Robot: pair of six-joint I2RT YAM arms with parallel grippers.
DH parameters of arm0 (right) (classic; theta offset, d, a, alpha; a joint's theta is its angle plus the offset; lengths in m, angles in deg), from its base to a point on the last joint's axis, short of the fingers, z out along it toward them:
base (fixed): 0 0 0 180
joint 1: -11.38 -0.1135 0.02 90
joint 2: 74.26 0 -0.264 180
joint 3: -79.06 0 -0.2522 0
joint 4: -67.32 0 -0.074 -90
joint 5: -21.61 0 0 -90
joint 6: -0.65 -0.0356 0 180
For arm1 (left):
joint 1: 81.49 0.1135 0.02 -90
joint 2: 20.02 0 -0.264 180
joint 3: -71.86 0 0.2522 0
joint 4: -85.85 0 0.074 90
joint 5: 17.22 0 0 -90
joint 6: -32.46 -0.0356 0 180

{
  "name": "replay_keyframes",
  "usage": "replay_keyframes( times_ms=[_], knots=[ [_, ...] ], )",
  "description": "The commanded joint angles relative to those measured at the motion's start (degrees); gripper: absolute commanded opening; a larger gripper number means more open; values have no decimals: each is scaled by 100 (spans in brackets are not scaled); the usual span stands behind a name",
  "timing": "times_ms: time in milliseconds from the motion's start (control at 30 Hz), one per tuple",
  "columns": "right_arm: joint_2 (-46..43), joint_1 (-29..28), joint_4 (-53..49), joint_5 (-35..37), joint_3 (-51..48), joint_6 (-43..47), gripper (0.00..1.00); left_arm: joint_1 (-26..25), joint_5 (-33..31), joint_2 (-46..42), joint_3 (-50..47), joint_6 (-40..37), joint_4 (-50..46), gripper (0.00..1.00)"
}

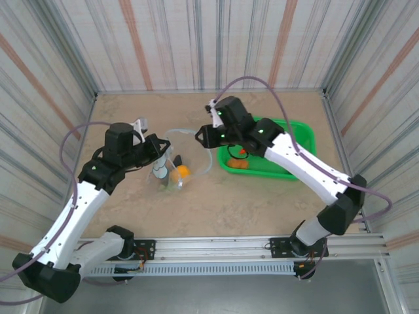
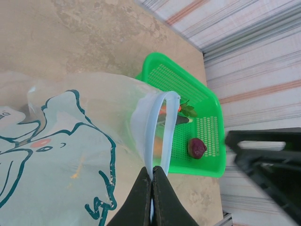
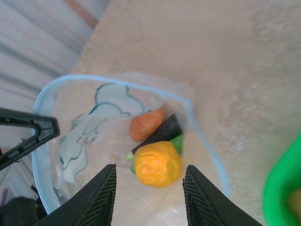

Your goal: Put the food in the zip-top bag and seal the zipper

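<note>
Left gripper [image 2: 151, 175] pinches thin zipper [image 2: 156, 123] of clear floppy bag [image 2: 70, 141]; right gripper [image 3: 149, 175] parted, empty.

Robot lab test cell, not a lived-in room. Bare beige table [image 1: 229, 209] boxed on three sides by striped panel walls [image 1: 196, 39]. Left arm [image 1: 82, 203] and right arm [image 1: 301, 160] bolted to an aluminium rail [image 1: 216, 245] at the near edge, purple cables [image 1: 249, 78] looping free. Props only: toy food [image 3: 157, 165], zip-top bag [image 2: 70, 155], green basket [image 1: 302, 133].
</note>
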State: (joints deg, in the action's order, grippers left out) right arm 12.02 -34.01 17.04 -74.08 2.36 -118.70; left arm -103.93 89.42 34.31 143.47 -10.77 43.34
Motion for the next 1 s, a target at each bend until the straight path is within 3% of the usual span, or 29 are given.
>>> replay_keyframes(
  times_ms=[0,167,300,700,967],
  knots=[
    [-398,486,-309,326,-477,-184,36,62,-156,-174,-30,-80,-97,0],
    [-519,1290,-826,461,-1230,-162,34,108,-272,-300,25,-184,-254,0],
    [-204,1417,-820,302,-1747,-21,32,140,-386,-374,53,-194,-379,0],
    [1292,751,-528,-382,-1685,270,31,235,-767,-743,-35,-229,-684,0],
    [1548,-6,172,-1326,-1813,-613,34,284,-1000,-883,95,-369,-938,0]
  ],
)
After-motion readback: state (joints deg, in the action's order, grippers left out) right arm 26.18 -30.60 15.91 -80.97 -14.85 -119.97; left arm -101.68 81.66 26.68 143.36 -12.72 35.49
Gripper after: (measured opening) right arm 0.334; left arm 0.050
